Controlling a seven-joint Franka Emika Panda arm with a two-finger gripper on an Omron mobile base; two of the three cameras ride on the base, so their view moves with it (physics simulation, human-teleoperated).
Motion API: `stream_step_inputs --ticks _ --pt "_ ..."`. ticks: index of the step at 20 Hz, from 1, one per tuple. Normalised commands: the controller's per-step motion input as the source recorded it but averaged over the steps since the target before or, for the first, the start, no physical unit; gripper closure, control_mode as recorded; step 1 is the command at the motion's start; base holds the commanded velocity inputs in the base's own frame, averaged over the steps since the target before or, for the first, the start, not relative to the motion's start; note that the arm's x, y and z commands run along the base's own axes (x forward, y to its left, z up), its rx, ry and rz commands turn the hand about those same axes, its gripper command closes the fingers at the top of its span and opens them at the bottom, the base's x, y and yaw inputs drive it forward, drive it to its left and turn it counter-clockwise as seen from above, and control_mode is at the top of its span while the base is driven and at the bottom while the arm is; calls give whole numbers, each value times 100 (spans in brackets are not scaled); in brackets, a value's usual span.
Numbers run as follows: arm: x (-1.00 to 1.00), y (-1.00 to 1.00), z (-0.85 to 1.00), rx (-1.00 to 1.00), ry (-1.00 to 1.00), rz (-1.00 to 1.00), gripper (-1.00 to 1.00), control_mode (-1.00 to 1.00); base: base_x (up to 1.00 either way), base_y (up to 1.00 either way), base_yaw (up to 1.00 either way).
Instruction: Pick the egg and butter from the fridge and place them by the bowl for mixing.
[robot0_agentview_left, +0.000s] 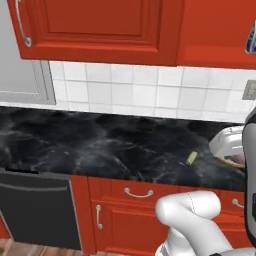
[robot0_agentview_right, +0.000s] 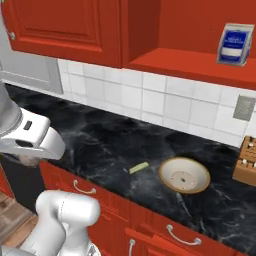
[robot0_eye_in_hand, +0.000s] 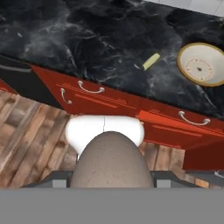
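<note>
My gripper (robot0_eye_in_hand: 111, 176) is shut on the egg (robot0_eye_in_hand: 111, 159), a brownish oval that bulges up between the two dark tips. In the right base view the gripper (robot0_agentview_right: 26, 158) hangs at the left, out in front of the counter's edge. The butter (robot0_agentview_right: 138, 168) lies flat on the black counter, a pale-yellow stick just left of the bowl (robot0_agentview_right: 184, 175). From the hand, the butter (robot0_eye_in_hand: 151, 61) and the tan bowl (robot0_eye_in_hand: 202, 64) sit far ahead, near the counter's front edge. The left base view has the butter (robot0_agentview_left: 191, 158) to the left of my white hand. The fridge is out of view.
Red drawers and doors (robot0_agentview_left: 137, 210) run under the black marble counter (robot0_agentview_left: 100, 145), with a dark dishwasher (robot0_agentview_left: 35, 210) at the left. A knife block (robot0_agentview_right: 246, 160) stands right of the bowl. A blue-and-white carton (robot0_agentview_right: 235, 44) sits on the open red shelf. Wood floor (robot0_eye_in_hand: 30, 144) lies below.
</note>
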Motion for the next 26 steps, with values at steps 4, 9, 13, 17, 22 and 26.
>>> stream_step_inputs --ticks 4,9,13,17,22,26 --pt "0 0 0 0 0 0 100 100 53 0 -51" --pt "0 0 0 0 0 0 100 100 45 0 -48" --pt "0 0 0 0 0 0 100 100 29 1 -32" --pt "0 0 0 0 0 0 100 100 49 1 -16" --pt "0 0 0 0 0 0 100 100 53 -5 -9" --pt "0 0 0 0 0 0 100 100 45 -18 -8"
